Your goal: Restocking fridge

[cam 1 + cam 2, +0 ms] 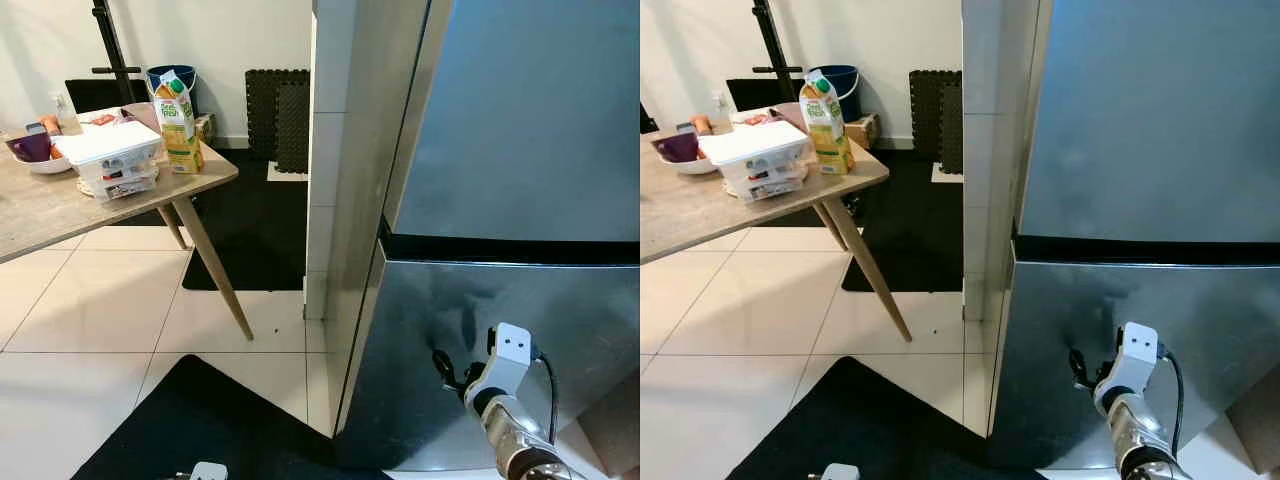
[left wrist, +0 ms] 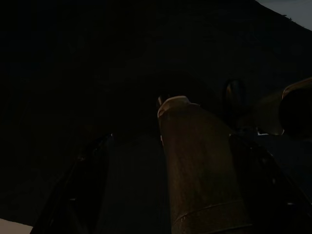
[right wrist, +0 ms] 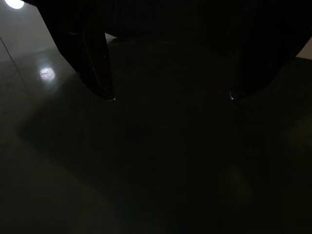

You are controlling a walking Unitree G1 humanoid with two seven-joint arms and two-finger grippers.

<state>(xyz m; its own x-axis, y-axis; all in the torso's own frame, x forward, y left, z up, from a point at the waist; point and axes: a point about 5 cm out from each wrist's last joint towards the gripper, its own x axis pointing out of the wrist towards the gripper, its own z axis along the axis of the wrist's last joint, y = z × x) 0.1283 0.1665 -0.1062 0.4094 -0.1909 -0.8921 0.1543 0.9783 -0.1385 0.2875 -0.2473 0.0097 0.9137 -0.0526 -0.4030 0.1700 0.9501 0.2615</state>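
Observation:
The steel fridge point(image 1: 520, 140) stands at the right with both doors closed; a dark seam separates the upper door from the lower door point(image 1: 440, 300). My right gripper point(image 1: 441, 362) is low, close in front of the lower door. In the right wrist view its two fingers point(image 3: 100, 73) are spread apart with nothing between them, facing the dim door surface. An orange juice carton point(image 1: 178, 122) stands upright on the wooden table point(image 1: 60, 210) at the left. My left gripper point(image 2: 175, 190) hangs idle in the dark, its fingers apart.
Stacked white food containers point(image 1: 112, 158) and a purple bowl point(image 1: 32, 148) share the table with the carton. A white tiled pillar point(image 1: 325, 150) borders the fridge. A black mat point(image 1: 200, 420) lies on the tiled floor. Foam mats point(image 1: 278, 115) lean on the far wall.

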